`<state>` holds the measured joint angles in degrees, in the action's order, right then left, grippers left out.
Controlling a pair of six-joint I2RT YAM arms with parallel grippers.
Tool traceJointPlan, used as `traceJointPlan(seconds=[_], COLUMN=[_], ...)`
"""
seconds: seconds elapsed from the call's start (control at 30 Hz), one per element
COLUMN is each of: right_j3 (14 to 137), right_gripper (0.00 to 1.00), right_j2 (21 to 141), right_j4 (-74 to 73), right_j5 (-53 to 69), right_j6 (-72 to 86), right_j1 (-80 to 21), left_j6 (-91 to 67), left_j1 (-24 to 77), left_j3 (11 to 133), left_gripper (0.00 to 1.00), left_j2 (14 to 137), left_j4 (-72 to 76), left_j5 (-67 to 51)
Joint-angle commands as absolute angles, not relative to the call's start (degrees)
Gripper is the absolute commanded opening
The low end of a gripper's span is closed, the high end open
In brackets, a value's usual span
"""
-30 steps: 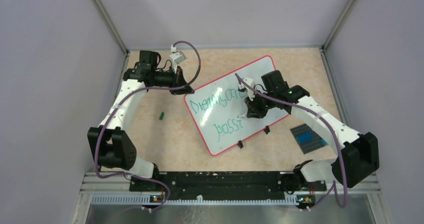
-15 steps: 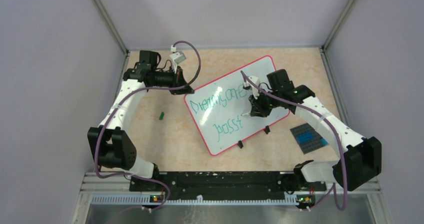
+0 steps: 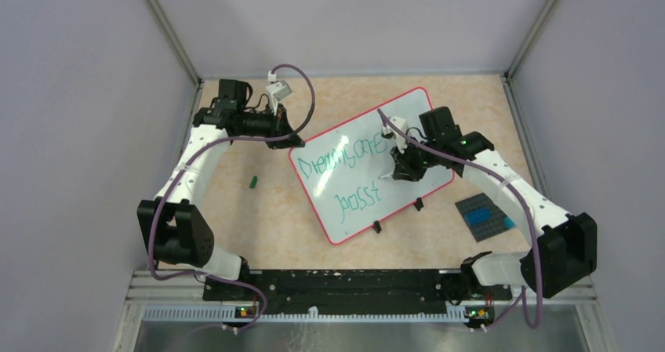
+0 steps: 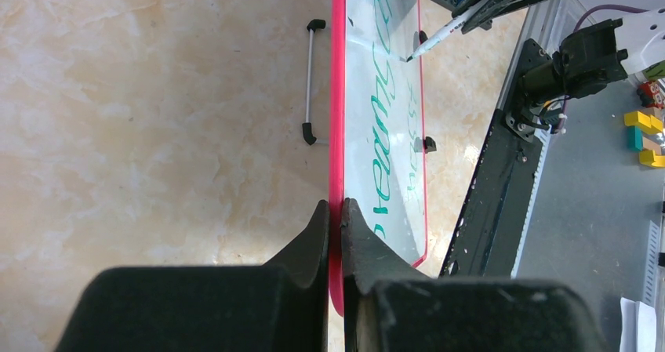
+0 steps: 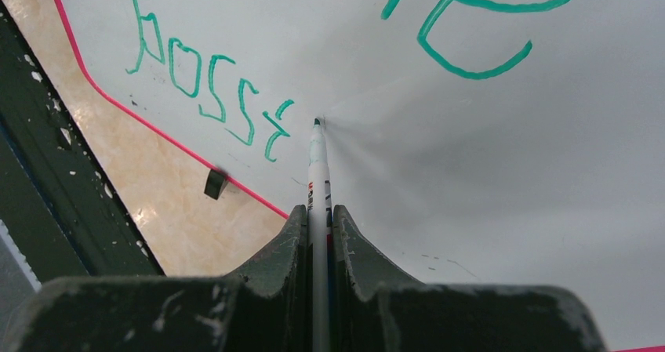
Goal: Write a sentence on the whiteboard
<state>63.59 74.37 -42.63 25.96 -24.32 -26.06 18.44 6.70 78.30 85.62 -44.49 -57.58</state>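
Green script (image 5: pixel 227 93) partly illegible; whiteboard (image 3: pixel 357 211) long axis runs near-left to far-right; left gripper (image 4: pixel 335 207) pinches its rim, right gripper (image 5: pixel 317 211) clamps marker (image 5: pixel 317 164).

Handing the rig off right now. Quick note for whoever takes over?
Left tool: shut on the whiteboard by its red rim.
Right tool: shut on the marker, tip at the board just past the last green stroke; contact can't be confirmed.
Done: two lines of green writing; the lower one reads roughly "bosst".
Left: finish the sentence if more is meant, then lift the marker and release the board.
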Motion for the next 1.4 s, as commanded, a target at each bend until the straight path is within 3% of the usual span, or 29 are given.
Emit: traceJointPlan(seconds=[0.0, 0.67, 1.37], right_j3=[66.08, 54.97, 61.96], right_gripper=[0.0, 0.0, 0.0], right_j2=[75.23, 71.38, 74.58], right_j4=[-40.2, -40.39, -38.35], right_j5=[25.87, 26.43, 24.43], right_j6=[-25.57, -26.54, -24.96], right_j1=[-25.84, -25.93, -25.25], left_j6=[20.13, 20.39, 20.28], left_j1=[8.17, 8.17, 8.17], left_j3=[76.07, 75.88, 75.84], left_gripper=[0.0, 0.0, 0.0], left_j2=[86.22, 86.26, 86.04], left_j4=[-47.58, -47.56, -47.62], left_j5=[-54.92, -55.01, -54.76])
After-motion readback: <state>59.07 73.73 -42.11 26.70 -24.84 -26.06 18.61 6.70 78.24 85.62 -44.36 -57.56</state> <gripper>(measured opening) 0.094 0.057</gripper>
